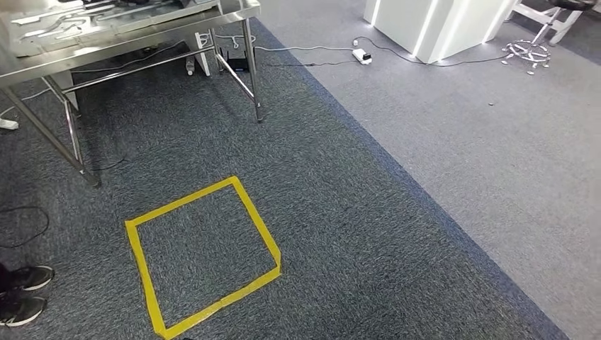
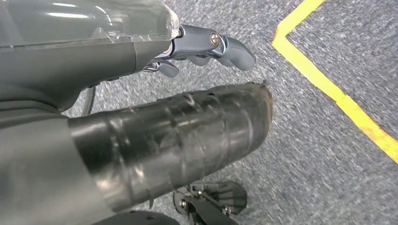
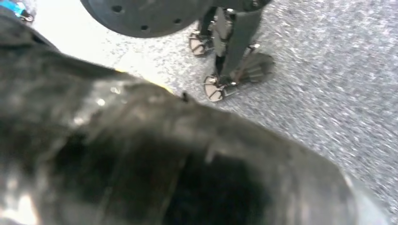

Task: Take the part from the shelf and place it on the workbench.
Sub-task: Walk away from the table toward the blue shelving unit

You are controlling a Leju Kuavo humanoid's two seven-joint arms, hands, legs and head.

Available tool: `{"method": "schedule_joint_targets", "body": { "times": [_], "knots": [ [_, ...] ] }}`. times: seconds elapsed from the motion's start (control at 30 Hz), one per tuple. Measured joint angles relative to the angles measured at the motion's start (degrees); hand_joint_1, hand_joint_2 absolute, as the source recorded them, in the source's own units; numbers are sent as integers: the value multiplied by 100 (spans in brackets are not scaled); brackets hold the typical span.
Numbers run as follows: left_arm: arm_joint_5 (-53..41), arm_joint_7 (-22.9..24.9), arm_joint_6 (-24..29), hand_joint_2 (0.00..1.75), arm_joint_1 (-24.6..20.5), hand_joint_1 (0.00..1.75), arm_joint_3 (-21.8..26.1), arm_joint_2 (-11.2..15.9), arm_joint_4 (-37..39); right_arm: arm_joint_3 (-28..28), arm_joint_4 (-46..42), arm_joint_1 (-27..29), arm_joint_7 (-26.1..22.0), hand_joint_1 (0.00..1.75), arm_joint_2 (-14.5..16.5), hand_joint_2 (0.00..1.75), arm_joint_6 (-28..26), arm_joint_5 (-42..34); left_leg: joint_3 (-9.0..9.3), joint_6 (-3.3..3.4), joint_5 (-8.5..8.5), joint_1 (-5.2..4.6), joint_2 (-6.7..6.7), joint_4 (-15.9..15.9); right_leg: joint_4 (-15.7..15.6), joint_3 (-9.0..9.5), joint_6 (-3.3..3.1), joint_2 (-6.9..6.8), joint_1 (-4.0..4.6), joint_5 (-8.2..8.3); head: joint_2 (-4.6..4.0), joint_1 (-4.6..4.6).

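- Both arms hang low at the robot's sides with the wrist cameras looking down at the carpet (image 1: 340, 234). That fits walking across the room rather than reaching for anything.
- left hand (image 2: 206, 44): the grey thumb pokes out straight and isn't touching anything. The rest of the fingers are only partly in view, so I can't tell if it's gripping or loose.
- Just beside that thumb there's a dark, tape-wrapped cylinder (image 2: 178, 140). It looks like a bit of the robot.
- right hand (image 3: 56, 117): just a blurry dark mass up close to the lens. I can't tell whether the fingers are apart or closed on something.
- The yellow tape square (image 2: 328, 89) lies on the floor below and just ahead of the left hand. My guess is it's the standing mark for the drop-off.
- The steel bench (image 1: 142, 44) is well ahead of both hands, beyond the square, with some metal pieces already on top. So the placing step isn't done, the bench is out of arm's reach from here.
- A person's shoes (image 1: 25, 290) are on the carpet out past the left hand's side.
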Motion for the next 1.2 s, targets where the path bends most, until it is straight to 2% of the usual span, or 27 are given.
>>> {"method": "schedule_joint_targets", "body": {
  "times": [0.07, 0.1, 0.13, 0.17, 0.2, 0.23, 0.3, 0.33, 0.37, 0.43, 0.47, 0.5, 0.57, 0.63, 0.67, 0.7, 0.73, 0.8, 0.83, 0.87, 0.93, 0.97, 1.03, 1.07, 1.13, 1.17, 1.2],
  "knots": [
    [0, 3, 1, 0, 13, 0, 11, -2, -1, 0, 1, -9, 13, 0, -2, 0, -5, 13, 0, 46, 18, -3, 154, -27, 629, -304, 37, -314, 4, -362, 0, 13],
    [1, 4, 1, 0, 20, 0, 14, -1, -1, 0, 1, -13, 16, 0, -2, 0, -6, 17, -6, 53, 15, -11, 236, -26, 1000, -487, 56, -396, -8, -532, 0, 14],
    [1, 5, 1, 0, 27, 0, 16, -1, 0, 0, 2, -13, 18, 0, -2, 0, -6, 20, -8, 53, 9, -17, 321, -25, 1271, -616, 72, -441, -21, -618, 0, 14],
    [2, 5, 1, 0, 29, 0, 17, -1, 1, 0, 3, -10, 19, 0, -2, 0, -6, 22, -6, 50, 0, -21, 400, -24, 1344, -645, 81, -467, -31, -593, 0, 14],
    [2, 6, 1, 0, 28, 0, 19, -1, 1, 0, 5, -7, 20, 0, -2, 0, -6, 24, 3, 43, -10, -22, 469, -24, 1191, -557, 81, -494, -37, -466, 0, 14],
    [2, 7, 1, 0, 25, 0, 19, -2, 1, 0, 7, -3, 21, 0, -2, 0, -5, 25, 19, 31, -23, -22, 534, -24, 833, -357, 69, -553, -36, -272, 0, 14],
    [2, 11, 1, 0, 22, 0, 21, -3, 0, 0, 8, -9, 22, 0, -2, 0, -5, 27, 58, -15, -58, -40, 650, -20, 56, 56, 8, -801, -3, 8, 0, 12],
    [2, 14, 1, 0, 20, 0, 21, -4, 0, 0, 8, -15, 21, 0, -2, 0, -5, 27, 76, -47, -75, -51, 702, -19, -173, 172, -27, -886, 19, 67, 0, 9],
    [2, 17, 1, 0, 15, 0, 22, -4, 0, 0, 8, -19, 21, 0, -2, 0, -5, 28, 91, -81, -86, -60, 752, -21, -250, 199, -57, -924, 39, 66, 0, 8],
    [3, 21, 1, 0, -1, 0, 22, -5, 0, 0, 8, -14, 20, 0, -4, 0, -5, 32, 121, -148, -104, -60, 837, -34, -268, 187, -112, -794, 34, 91, 0, 7],
    [4, 21, 3, 0, -9, 0, 23, -5, 0, 0, 8, -12, 20, 0, -4, 0, -4, 37, 123, -181, -146, -51, 773, -1, -297, 194, -145, -730, 19, 112, 0, 5],
    [4, 20, 5, 0, -11, 0, 25, -5, -1, 0, 9, -15, 21, 0, -5, 0, -4, 45, 82, -207, -245, -40, 638, 119, -328, 202, -185, -665, 1, 138, 0, 2],
    [5, 19, 9, 0, -2, 0, 33, -4, 0, 0, 10, -24, 26, 0, -3, 0, -4, 61, -174, -241, -596, -19, 294, 705, -360, 202, -240, -537, -10, 174, 0, -4],
    [6, 20, 9, 0, 22, 0, 41, -4, 1, 0, 10, -23, 28, 0, -2, 0, -3, 73, -522, -252, -875, -16, 178, 1415, -354, 188, -263, -384, 3, 185, 0, -5],
    [6, 21, 9, 0, 34, 0, 43, -4, 1, 0, 10, -19, 29, 0, -2, 0, -3, 79, -611, -252, -866, -16, 169, 1569, -348, 187, -266, -300, 10, 187, 0, -6],
    [8, 21, 10, 0, 41, 0, 45, -4, 1, 0, 11, -14, 30, 0, -2, 0, -3, 84, -602, -242, -743, -17, 161, 1504, -340, 188, -267, -215, 16, 187, 0, -6],
    [9, 21, 11, 0, 44, 0, 45, -4, 1, 0, 11, -12, 32, 0, -2, 0, -3, 89, -484, -218, -525, -19, 125, 1207, -329, 191, -266, -128, 21, 187, 0, -6],
    [17, 21, 15, 0, 37, 0, 50, 2, -1, 0, 16, -12, 37, 0, 5, 0, -2, 103, -150, -150, -137, -29, -82, 413, -297, 182, -252, 18, 28, 184, 0, -4],
    [20, 21, 16, 0, 31, 0, 54, 6, -1, 0, 19, -16, 40, 0, 10, 0, -2, 110, -37, -125, -34, -39, -168, 135, -283, 168, -227, 77, 27, 185, 0, -5],
    [23, 20, 19, 0, 22, 0, 58, 10, -1, 0, 21, -17, 44, 0, 15, 0, -3, 117, 8, -108, -10, -52, -218, 8, -275, 150, -195, 121, 20, 187, 0, -5],
    [26, 20, 22, 0, 0, 0, 68, 11, -1, 0, 25, -7, 49, 0, 19, 0, -3, 125, 22, -74, 11, -64, -141, -46, -293, 126, -109, 212, 11, 209, 0, -6],
    [30, 21, 25, 0, -6, 0, 75, 9, 0, 0, 27, 3, 50, 0, 19, 0, -2, 128, 46, -44, 42, -54, -77, -92, -274, 113, -81, 182, 13, 202, 0, -4],
    [38, 27, 30, 0, -2, 0, 93, 5, 0, 0, 31, 2, 50, 0, 20, 0, 0, 133, 94, 24, 113, -23, 71, -192, 4, -23, -37, -67, 27, 15, 0, 15],
    [40, 32, 32, 0, 4, 0, 106, 5, 0, 0, 32, -6, 50, 0, 20, 0, 1, 136, 100, 43, 128, -20, 150, -214, 315, -172, -23, -241, 16, -171, 0, 24],
    [41, 40, 33, 0, 19, 0, 133, 5, -1, 1, 32, -20, 50, 0, 20, 0, 2, 143, 77, 56, 121, -22, 308, -219, 1020, -514, 35, -408, -27, -522, 0, 32],
    [41, 44, 33, 0, 25, 0, 143, 5, 0, 2, 32, -20, 50, 0, 20, 0, 3, 145, 71, 48, 109, -18, 392, -216, 1219, -602, 68, -440, -61, -574, 0, 32],
    [41, 46, 33, 0, 27, 0, 149, 4, 0, 2, 33, -17, 50, 0, 19, 0, 3, 147, 69, 33, 97, -10, 470, -210, 1215, -582, 103, -469, -97, -520, 0, 32]
  ]
}}
